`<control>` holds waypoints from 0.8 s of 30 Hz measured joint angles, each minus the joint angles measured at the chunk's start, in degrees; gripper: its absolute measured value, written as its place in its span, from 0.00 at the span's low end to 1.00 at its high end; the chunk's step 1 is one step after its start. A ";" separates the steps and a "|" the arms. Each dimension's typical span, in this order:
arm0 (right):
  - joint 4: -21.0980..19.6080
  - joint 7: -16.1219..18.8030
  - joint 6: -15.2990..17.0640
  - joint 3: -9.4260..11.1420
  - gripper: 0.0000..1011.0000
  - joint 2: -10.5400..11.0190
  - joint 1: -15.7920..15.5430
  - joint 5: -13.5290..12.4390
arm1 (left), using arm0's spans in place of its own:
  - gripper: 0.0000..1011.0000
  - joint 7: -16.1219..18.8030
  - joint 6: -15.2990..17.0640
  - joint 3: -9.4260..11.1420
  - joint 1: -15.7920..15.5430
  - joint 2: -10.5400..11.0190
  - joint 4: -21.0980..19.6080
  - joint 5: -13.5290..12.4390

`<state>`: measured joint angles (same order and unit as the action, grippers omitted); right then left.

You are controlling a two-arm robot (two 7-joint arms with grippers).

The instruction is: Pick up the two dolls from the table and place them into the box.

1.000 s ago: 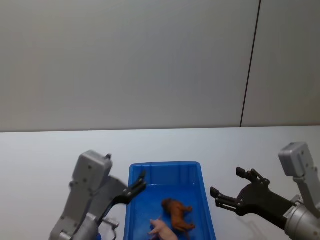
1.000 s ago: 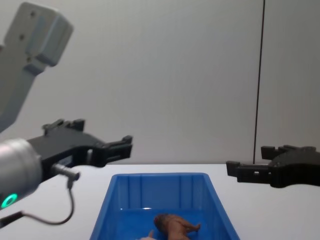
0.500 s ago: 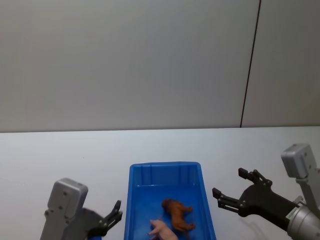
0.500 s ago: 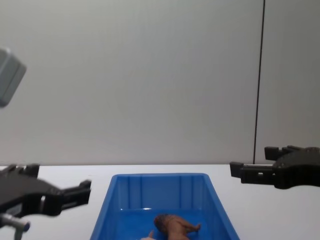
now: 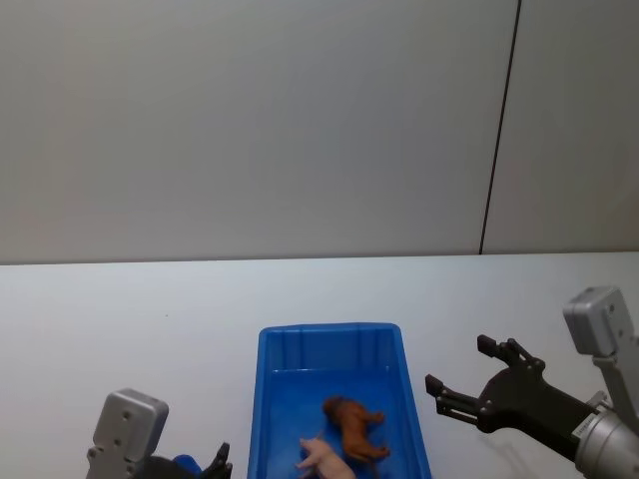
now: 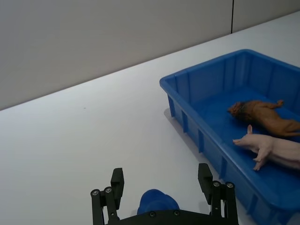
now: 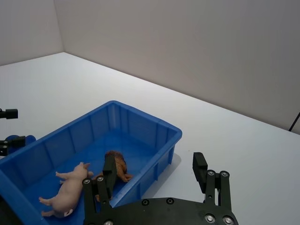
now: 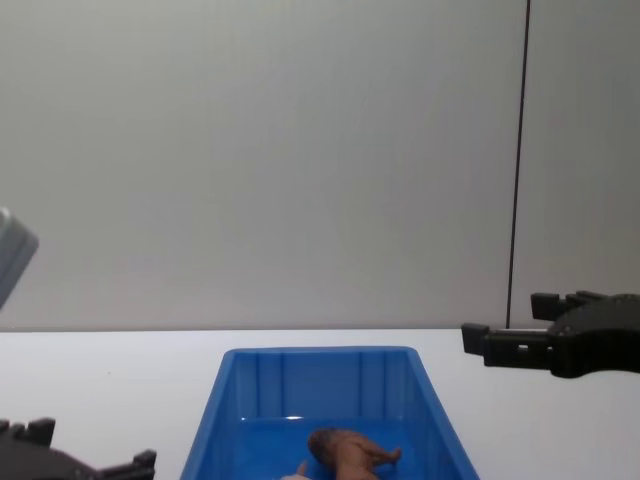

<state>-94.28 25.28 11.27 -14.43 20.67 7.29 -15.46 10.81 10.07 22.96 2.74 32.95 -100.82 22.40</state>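
Note:
Both dolls lie inside the blue box (image 5: pixel 329 329) on the white table (image 5: pixel 100 319). The reddish-brown doll (image 5: pixel 351 424) rests near the middle of the floor, and the pale pink doll (image 5: pixel 324 457) lies on its side beside it, nearer to me. My left gripper (image 6: pixel 160 180) hangs open and empty, low over the table to the left of the box, also seen at the left gripper (image 5: pixel 222 461). On the box's right side my right gripper (image 5: pixel 459 365) is raised above the table, open, with nothing between its fingers.
A plain grey wall with a dark vertical seam (image 5: pixel 499 130) stands behind the table. Bare tabletop spreads to the right of the box and behind it.
My left arm has dropped down and drawn back toward me, away from the box's left rim. The right gripper has barely shifted. Both dolls lie as before.

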 joint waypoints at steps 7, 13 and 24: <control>0.00 0.00 -0.03 0.00 0.99 0.03 -0.04 0.00 | 0.99 -1.51 0.46 -0.12 -0.39 -0.69 2.56 0.27; -0.01 0.00 -0.04 0.00 0.99 0.06 -0.06 0.00 | 0.99 -2.66 0.88 -0.27 -0.74 -1.38 4.98 0.50; 0.00 0.00 -0.04 0.00 0.99 0.06 -0.06 0.00 | 0.77 -3.03 1.49 -0.62 -0.97 -2.02 6.75 0.43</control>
<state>-94.28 25.28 11.23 -14.43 20.73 7.23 -15.46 7.78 11.56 22.34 1.77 30.93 -94.07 22.83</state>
